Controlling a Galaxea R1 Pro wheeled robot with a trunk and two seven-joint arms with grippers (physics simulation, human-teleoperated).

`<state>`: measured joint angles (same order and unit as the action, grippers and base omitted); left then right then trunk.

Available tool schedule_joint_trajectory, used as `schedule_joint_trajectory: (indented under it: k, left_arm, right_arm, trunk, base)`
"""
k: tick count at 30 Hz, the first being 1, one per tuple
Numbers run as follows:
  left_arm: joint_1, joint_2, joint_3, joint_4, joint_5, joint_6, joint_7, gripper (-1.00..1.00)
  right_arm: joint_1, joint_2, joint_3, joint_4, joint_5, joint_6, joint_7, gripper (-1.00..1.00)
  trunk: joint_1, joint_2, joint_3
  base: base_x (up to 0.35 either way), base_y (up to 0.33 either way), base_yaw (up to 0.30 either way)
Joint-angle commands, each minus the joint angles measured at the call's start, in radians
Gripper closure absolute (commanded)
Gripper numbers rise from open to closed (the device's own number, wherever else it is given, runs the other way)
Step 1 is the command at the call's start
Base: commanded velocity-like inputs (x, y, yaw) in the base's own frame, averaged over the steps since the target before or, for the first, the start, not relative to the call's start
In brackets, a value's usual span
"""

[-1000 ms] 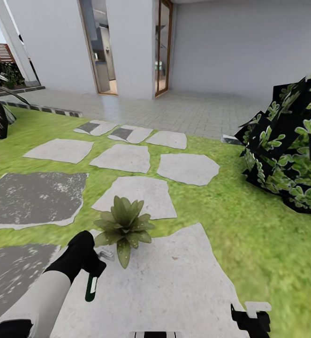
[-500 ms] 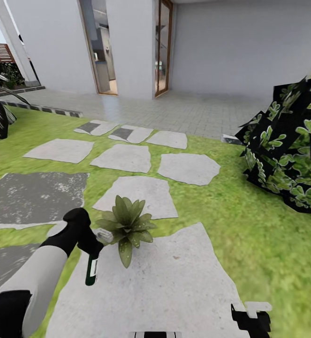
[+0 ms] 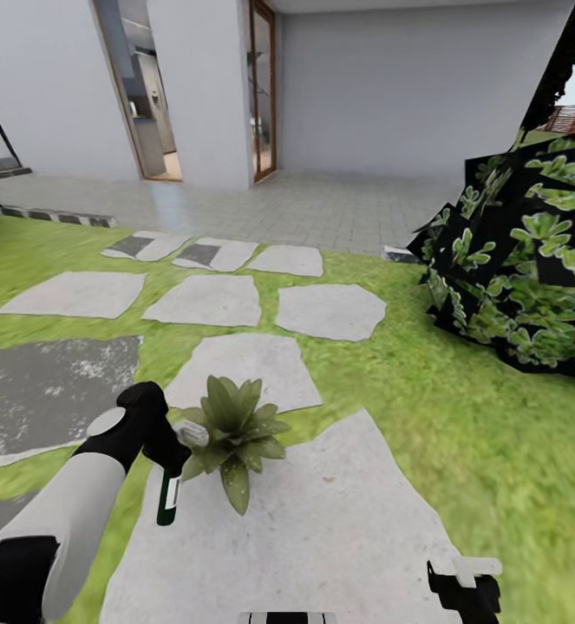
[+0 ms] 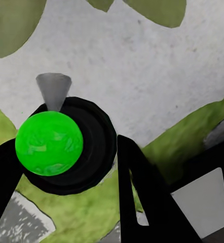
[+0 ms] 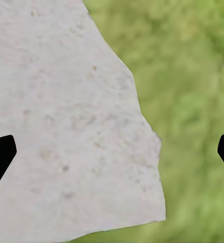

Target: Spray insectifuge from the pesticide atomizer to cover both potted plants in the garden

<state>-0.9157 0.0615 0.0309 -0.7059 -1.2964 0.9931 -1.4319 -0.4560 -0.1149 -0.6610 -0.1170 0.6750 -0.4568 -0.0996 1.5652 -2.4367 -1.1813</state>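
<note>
My left gripper (image 3: 170,451) is shut on the pesticide atomizer (image 3: 167,501), a dark green bottle hanging below its bright green head (image 3: 192,433). The head sits right beside a potted plant (image 3: 232,431), a low green rosette at the near edge of a pale stone slab (image 3: 313,529) in the garden lawn (image 3: 426,416). In the left wrist view the atomizer (image 4: 76,147) appears end-on, dark and round with a bright green ball, held between black fingers (image 4: 142,197), with leaves (image 4: 157,7) beyond. My right gripper (image 3: 465,588) is low at the near right, open (image 5: 112,152) over the slab's edge and grass.
A big dark shrub (image 3: 530,269) with rounded green leaves stands to the right. Grey stepping stones (image 3: 330,310) lead to a paved terrace (image 3: 304,208) and a white house with open doorways (image 3: 144,113). A darker slab (image 3: 44,390) lies left.
The head view has swung right, so the scene shifted left. Before that, my left arm brought the atomizer up and closer to the plant; it now holds there. The right gripper is unchanged.
</note>
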Motion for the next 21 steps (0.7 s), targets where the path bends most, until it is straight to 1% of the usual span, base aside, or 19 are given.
schedule_joint_trajectory:
  k: [1,6,10,15,17,21]
  left_arm:
    - [0.0,0.001,0.002,-0.01,-0.01,0.01,-0.01,1.0]
    - [0.0,0.005,0.001,-0.016,-0.01,0.009,-0.01,1.0]
    - [0.0,0.007,0.001,-0.017,-0.011,0.009,-0.01,1.0]
    - [0.0,0.009,0.001,-0.018,-0.011,0.01,-0.01,1.0]
    - [-0.001,0.01,0.001,-0.018,-0.011,0.01,-0.01,1.0]
    - [-0.003,0.006,0.003,-0.018,-0.011,0.01,-0.01,1.0]
  right_arm:
    - [-0.001,0.0,-0.005,0.002,0.011,-0.003,-0.006,-1.0]
    - [-0.001,0.0,-0.005,0.002,0.011,-0.003,-0.006,-1.0]
    - [-0.001,0.0,-0.005,0.002,0.011,-0.003,-0.006,-1.0]
    - [-0.001,0.0,-0.005,0.002,0.011,-0.003,-0.006,-1.0]
    - [-0.001,0.0,-0.004,0.002,0.011,-0.003,-0.006,-1.0]
    - [-0.001,0.0,-0.004,0.002,0.012,-0.003,-0.006,-1.0]
  trunk:
    - [0.0,0.0,-0.001]
    - [0.0,0.0,-0.001]
    - [0.0,0.0,-0.001]
    - [0.0,0.0,-0.001]
    - [0.0,0.0,-0.001]
    - [0.0,0.0,-0.001]
  base:
    - [0.082,0.057,-0.299]
    - [0.012,0.011,-0.267]
    - [-0.233,0.051,-0.046]
    - [-0.233,0.217,-0.004]
    - [-0.032,0.289,-0.132]
    - [0.102,0.298,-0.267]
